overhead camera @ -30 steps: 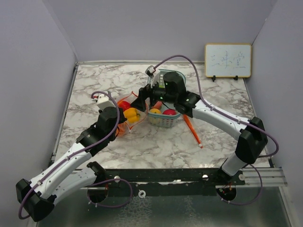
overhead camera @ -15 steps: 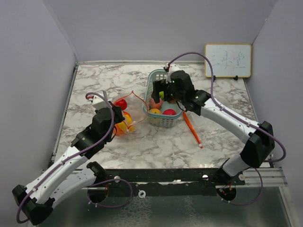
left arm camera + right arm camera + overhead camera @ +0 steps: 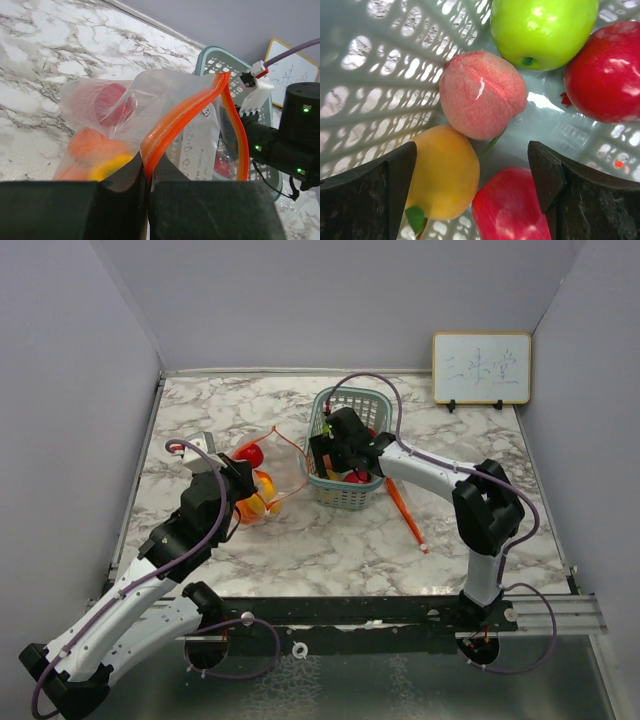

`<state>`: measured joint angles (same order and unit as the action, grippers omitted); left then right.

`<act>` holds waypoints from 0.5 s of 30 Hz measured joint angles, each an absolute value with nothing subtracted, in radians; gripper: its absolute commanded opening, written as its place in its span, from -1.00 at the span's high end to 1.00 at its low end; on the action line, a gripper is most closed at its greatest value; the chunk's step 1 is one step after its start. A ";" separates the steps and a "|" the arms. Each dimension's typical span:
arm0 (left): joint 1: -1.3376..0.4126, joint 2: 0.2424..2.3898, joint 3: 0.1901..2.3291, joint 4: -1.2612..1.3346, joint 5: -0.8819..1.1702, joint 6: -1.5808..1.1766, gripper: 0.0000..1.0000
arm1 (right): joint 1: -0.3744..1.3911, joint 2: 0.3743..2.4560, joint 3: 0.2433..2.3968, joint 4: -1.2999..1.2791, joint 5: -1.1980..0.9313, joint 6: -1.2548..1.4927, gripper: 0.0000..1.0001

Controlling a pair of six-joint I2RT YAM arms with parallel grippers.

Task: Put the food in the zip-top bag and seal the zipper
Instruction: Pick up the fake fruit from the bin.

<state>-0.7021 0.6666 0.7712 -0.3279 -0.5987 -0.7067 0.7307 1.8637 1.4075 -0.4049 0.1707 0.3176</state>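
From above, the left gripper (image 3: pixel 230 483) was pinched shut on the near rim of a clear plastic zip-top bag (image 3: pixel 285 462) with an orange zipper strip. The bag lay left of the bench's centre, its mouth agape, just beside a pale teal plastic lattice basket (image 3: pixel 352 498). Small glossy toy fruits (image 3: pixel 252 454), red, orange and yellow, sat inside the bag. The right gripper (image 3: pixel 335 455) was down inside the basket. The orange zipper strip of another clear bag lay right of the basket, and a small framed whiteboard (image 3: pixel 481 368) stood at the far right corner. At the left wrist, the black fingers (image 3: pixel 75 210) were clamped on the zipper strip (image 3: pixel 175 120). At the right wrist, the gripper's fingers (image 3: pixel 370 200) were spread wide above a pink peach (image 3: pixel 482 95). A green apple (image 3: pixel 542 30), two red fruits (image 3: pixel 607 75) and a yellow-orange fruit (image 3: pixel 445 172) crowded round it on the basket floor.
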 measured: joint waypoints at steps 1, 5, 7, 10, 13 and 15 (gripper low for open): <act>-0.702 0.667 0.771 -0.328 -0.599 -0.707 1.00 | 0.728 1.885 1.412 -0.399 0.170 0.321 -0.82; -0.702 0.669 0.771 -0.328 -0.599 -0.705 1.00 | 0.720 1.948 1.434 -0.362 0.168 0.341 -0.49; -0.702 0.672 0.771 -0.329 -0.598 -0.705 1.00 | 0.718 1.966 1.435 -0.337 0.169 0.350 -0.06; -0.702 0.673 0.771 -0.332 -0.598 -0.705 1.00 | 0.713 1.985 1.435 -0.316 0.173 0.358 0.22; -0.702 0.673 0.771 -0.332 -0.598 -0.705 1.00 | 0.707 1.986 1.427 -0.307 0.175 0.361 0.42; -0.702 0.673 0.771 -0.333 -0.598 -0.705 1.00 | 0.707 1.979 1.412 -0.292 0.179 0.361 0.52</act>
<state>-0.7021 0.6735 0.7712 -0.3332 -0.5980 -0.7048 0.7074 1.9789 1.4117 -0.2920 0.1787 0.3614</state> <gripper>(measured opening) 0.011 0.490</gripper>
